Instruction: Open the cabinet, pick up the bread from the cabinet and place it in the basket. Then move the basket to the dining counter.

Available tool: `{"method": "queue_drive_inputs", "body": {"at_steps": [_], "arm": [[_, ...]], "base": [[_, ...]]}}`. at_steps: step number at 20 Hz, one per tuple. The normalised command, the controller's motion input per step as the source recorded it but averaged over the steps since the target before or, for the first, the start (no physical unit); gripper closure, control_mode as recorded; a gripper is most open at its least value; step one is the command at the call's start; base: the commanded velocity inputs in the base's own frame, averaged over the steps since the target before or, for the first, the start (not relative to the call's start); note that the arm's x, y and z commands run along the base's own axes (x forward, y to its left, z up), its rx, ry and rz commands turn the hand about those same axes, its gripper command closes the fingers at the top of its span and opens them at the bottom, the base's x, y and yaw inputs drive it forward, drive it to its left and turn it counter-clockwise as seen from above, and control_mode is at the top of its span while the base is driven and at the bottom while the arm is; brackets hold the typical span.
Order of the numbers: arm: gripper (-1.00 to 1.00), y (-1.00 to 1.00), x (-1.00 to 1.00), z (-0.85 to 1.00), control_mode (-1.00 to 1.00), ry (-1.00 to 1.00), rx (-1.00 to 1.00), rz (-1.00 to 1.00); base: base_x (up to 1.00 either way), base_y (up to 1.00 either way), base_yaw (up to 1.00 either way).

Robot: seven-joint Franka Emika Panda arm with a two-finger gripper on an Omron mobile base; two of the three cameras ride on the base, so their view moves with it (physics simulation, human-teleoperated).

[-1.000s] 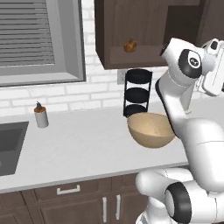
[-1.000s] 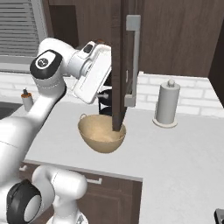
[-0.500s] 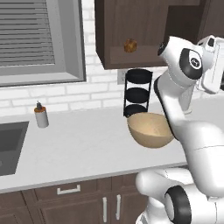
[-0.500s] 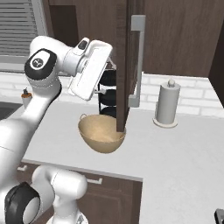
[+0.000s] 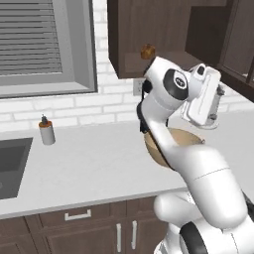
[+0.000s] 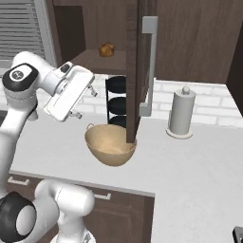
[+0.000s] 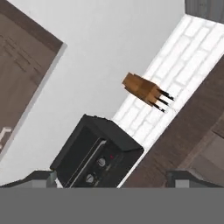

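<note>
The cabinet (image 6: pixel 134 71) stands open, its door (image 6: pixel 137 57) swung out edge-on toward the right base camera, the silver bar handle (image 6: pixel 149 66) on its right face. The bread (image 6: pixel 106 49) sits on the cabinet's shelf, well inside and up against the back; in the left base view it shows just above the arm's upper joint (image 5: pixel 147 51). The basket (image 6: pixel 110 144) rests on the white worktop (image 6: pixel 199 161) directly below the door's lower edge, empty, its far rim partly behind the door. A black tiered rack (image 6: pixel 117 102) stands behind the basket against the brick wall, and a paper towel roll (image 6: pixel 182 112) stands to the right of the door. Left of the arm, a small bottle (image 5: pixel 46 132) stands near the sink (image 5: pixel 12 163).

The hand is raised beside the basket, level with the cabinet's underside and apart from the bread. The fingers (image 7: pixel 111 177) are spread wide and hold nothing; the hand view looks between them at a black appliance (image 7: pixel 98 151) with knobs, the brick wall and a brown knife block (image 7: pixel 144 89).
</note>
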Motion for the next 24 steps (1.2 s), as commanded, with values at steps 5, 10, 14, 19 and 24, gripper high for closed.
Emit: {"method": "queue_drive_inputs", "body": {"at_steps": [5, 10, 14, 19, 24], "arm": [[-1.0, 0.3, 0.16, -1.0, -1.0, 0.0, 0.68, -0.28], [-1.0, 0.37, 0.47, -0.85, -1.0, -0.23, 0.63, -0.34], [-1.0, 0.44, 0.42, -0.3, -1.0, -0.48, 0.4, -0.25], [-1.0, 0.04, 0.14, -0.03, -1.0, -0.57, 0.2, -0.04], [-1.0, 0.0, 0.39, 0.31, -1.0, -0.65, 0.07, -0.04]], "base": [[0.0, 0.0, 0.0], [0.0, 0.0, 0.0], [0.0, 0.0, 0.0], [0.0, 0.0, 0.0], [0.0, 0.0, 0.0]]}}
